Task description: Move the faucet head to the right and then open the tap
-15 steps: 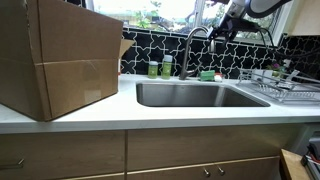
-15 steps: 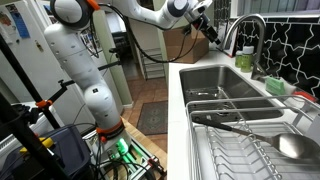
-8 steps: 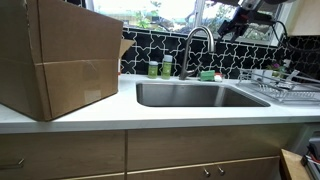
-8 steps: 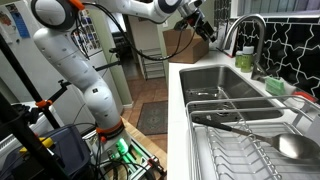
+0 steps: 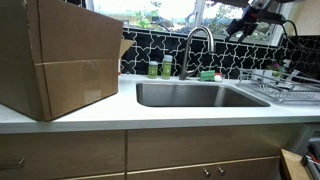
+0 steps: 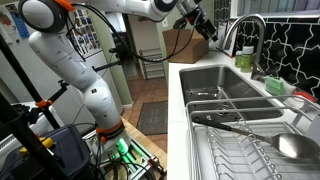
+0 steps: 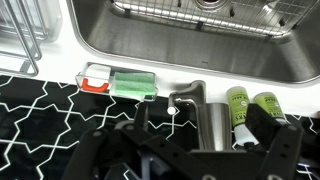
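The tap (image 5: pixel 187 55) is a tall silver gooseneck behind the sink. Its faucet head (image 5: pixel 212 47) curves down over the basin; it also shows in an exterior view (image 6: pixel 229 47). My gripper (image 5: pixel 241 24) hangs in the air to the right of the arch, near its top height, apart from it. It also shows in an exterior view (image 6: pixel 206 26). In the wrist view my gripper (image 7: pixel 190 160) is open and empty. The tap's silver base (image 7: pixel 211 125) and small handle (image 7: pixel 185 98) show between its dark fingers.
Two small green bottles (image 5: pixel 160 68) stand left of the tap and a green sponge (image 5: pixel 206 74) lies right of it. The steel sink (image 5: pixel 168 97) is in front. A wire dish rack (image 5: pixel 282 87) stands on the right and a big cardboard box (image 5: pixel 60 55) on the left.
My gripper has moved up and away from the top of the arch, to the right in the view that faces the sink. The tap has not moved.
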{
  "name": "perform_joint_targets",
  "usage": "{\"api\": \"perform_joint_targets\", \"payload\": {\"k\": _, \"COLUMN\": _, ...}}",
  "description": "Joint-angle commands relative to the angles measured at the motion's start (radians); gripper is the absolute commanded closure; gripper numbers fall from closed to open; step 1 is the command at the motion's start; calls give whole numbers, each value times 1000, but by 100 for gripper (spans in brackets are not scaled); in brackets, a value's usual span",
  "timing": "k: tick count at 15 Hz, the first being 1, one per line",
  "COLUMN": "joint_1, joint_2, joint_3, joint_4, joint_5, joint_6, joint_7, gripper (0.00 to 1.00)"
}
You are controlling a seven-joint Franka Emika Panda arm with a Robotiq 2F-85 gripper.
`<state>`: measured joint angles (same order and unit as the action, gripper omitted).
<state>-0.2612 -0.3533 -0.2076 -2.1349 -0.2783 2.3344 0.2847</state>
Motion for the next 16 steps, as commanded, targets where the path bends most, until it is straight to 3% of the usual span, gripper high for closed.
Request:
{"api": "perform_joint_targets", "payload": {"k": 1, "joint_1": -19, "joint_2": 3, "joint_3": 16, "joint_4": 4, "joint_5": 12, "joint_6": -2, "joint_7": -10, "gripper": 0}}
{"api": "perform_joint_targets", "payload": {"k": 4, "joint_1": -13, "joint_2": 59, "joint_3": -25, "joint_4": 63, "joint_5": 72, "joint_6": -48, "joint_7": -58, "gripper": 0}}
{"api": "perform_joint_targets", "payload": {"k": 6, "joint_1": -27, "joint_2": 107, "joint_3": -86, "joint_4": 99, "joint_5": 103, "joint_6": -12, "joint_7": -145, "gripper": 0}}
{"api": "perform_joint_targets", "payload": {"k": 8, "joint_1": -24, "joint_2": 158, "joint_3": -161, "joint_4": 138, "joint_5": 184, "joint_6": 5, "joint_7": -304, "gripper": 0}}
{"api": "perform_joint_targets", "payload": {"k": 12, "joint_1": 88, "joint_2": 260, "joint_3": -352, "joint_4": 227, "joint_5": 357, "joint_6": -9, "joint_7": -616, "gripper": 0}}
{"api": "perform_joint_targets", "payload": {"k": 16, "joint_1": 105, "joint_2": 374, "joint_3": -400, "joint_4": 328, "joint_5": 613, "joint_6": -58, "joint_7": -926, "gripper": 0}}
